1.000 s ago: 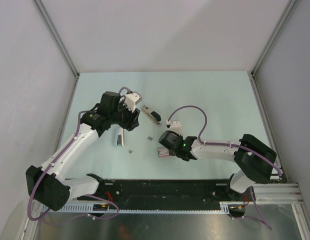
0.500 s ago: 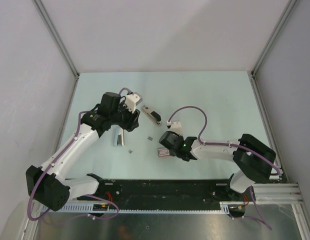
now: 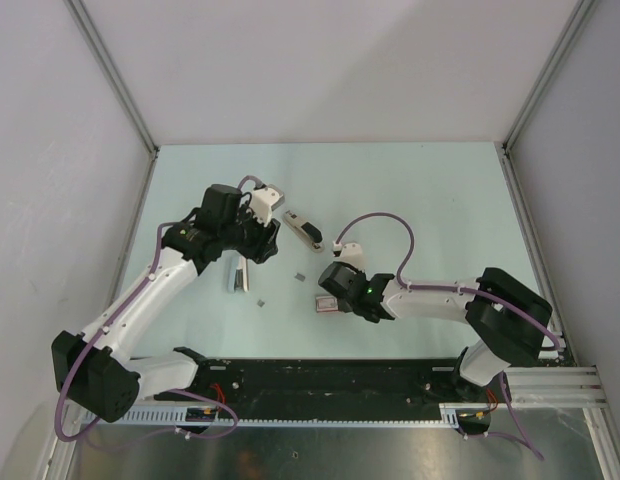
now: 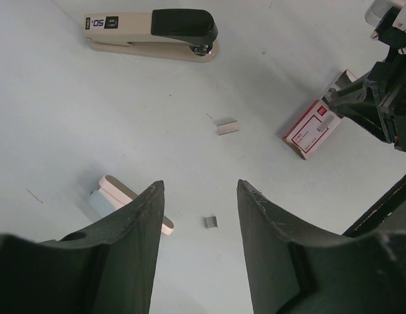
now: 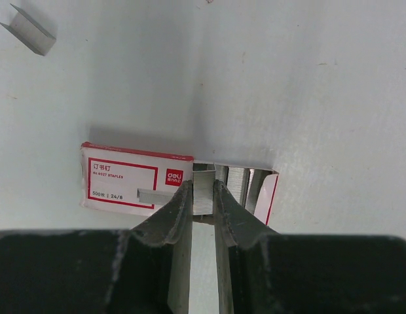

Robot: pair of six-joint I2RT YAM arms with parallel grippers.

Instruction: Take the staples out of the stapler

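Note:
The stapler [image 3: 303, 230], cream with a black top, lies closed on the table beyond both grippers; it also shows at the top of the left wrist view [image 4: 150, 34]. My left gripper [image 4: 200, 190] is open and empty, hovering to the left of the stapler [image 3: 252, 244]. My right gripper [image 5: 203, 188] is shut on a silvery strip of staples [image 5: 203, 186] at the open end of the red-and-white staple box [image 5: 137, 180]. In the top view the right gripper [image 3: 332, 298] sits over the box [image 3: 325, 306].
Two short loose staple pieces lie on the table [image 4: 227, 127] [image 4: 211, 222]; one also shows in the right wrist view [image 5: 29, 29]. A cream and pale-blue elongated piece [image 4: 128, 195] lies by my left finger, also in the top view [image 3: 235, 275]. Grey walls enclose the table.

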